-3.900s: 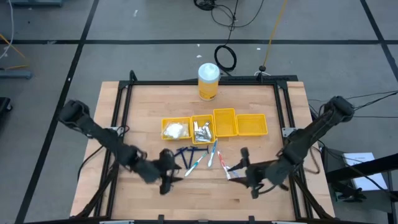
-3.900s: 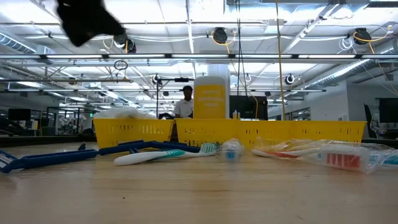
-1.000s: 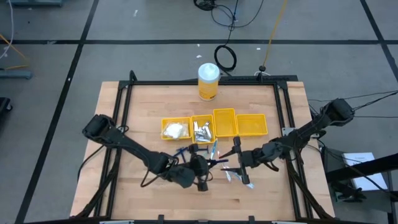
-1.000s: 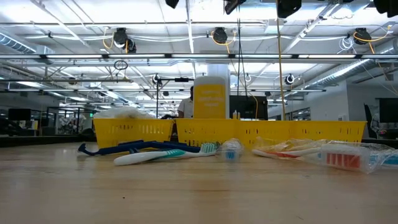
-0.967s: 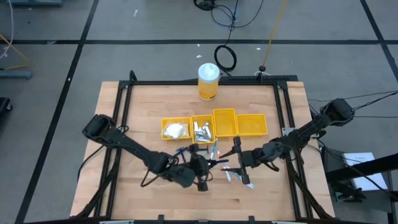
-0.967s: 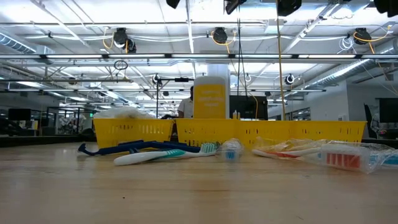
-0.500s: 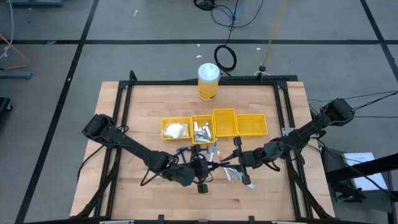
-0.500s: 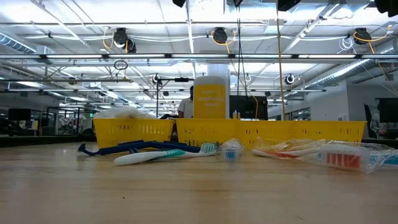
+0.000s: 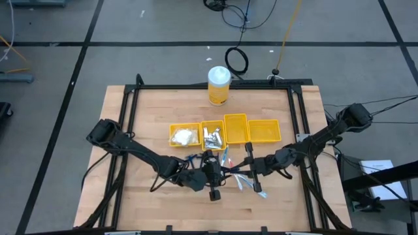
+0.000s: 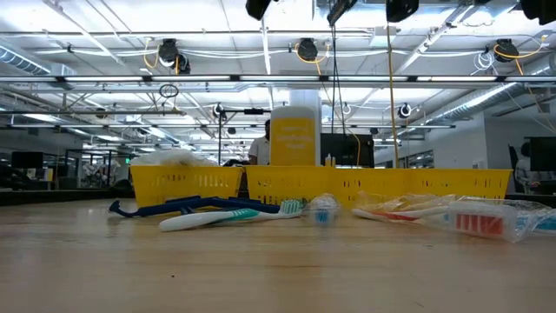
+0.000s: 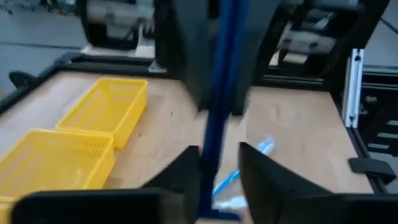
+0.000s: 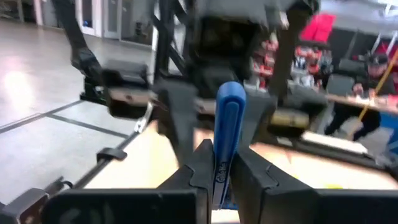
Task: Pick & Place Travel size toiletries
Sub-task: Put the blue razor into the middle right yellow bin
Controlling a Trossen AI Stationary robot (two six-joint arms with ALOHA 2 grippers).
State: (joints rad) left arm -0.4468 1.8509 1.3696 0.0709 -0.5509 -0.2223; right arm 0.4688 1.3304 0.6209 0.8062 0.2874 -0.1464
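A dark blue razor (image 9: 230,171) hangs in the air between my two grippers, above the loose toiletries. My left gripper (image 9: 214,173) is opening around it from the table's left, and my right gripper (image 9: 247,168) is shut on it from the right. Below lie two more dark blue razors (image 10: 187,207) and slim toothbrushes (image 10: 228,217), flat on the wood. Wrapped toothbrushes (image 9: 251,185) lie nearer the front. White puffy packets (image 9: 185,136) and silvery sachets (image 9: 211,137) sit in two yellow bins. My left gripper (image 11: 217,171) has the razor's handle (image 11: 211,155) loose between its two fingers, close to the head end. The fingers point level toward the table's right and lie across the upright handle. The razor is lifted clear of the table. My right gripper (image 12: 222,171) pinches the handle's free end (image 12: 225,149) between its two fingers, level from the table's right and across the handle. The rounded tip (image 12: 230,96) sticks out above the fingertips. The razor is held clear of the table.
Four yellow bins stand in a row mid-table; the two right ones (image 9: 236,128) (image 9: 264,130) show no contents. A tall yellow canister with a white lid (image 9: 219,85) stands near the far edge. Bare wood lies along the near edge and at both sides.
My left gripper has drifted a little toward the table's far edge and toward the right gripper, carrying the razor. My right gripper has stayed about where it was. The items on the table have not moved.
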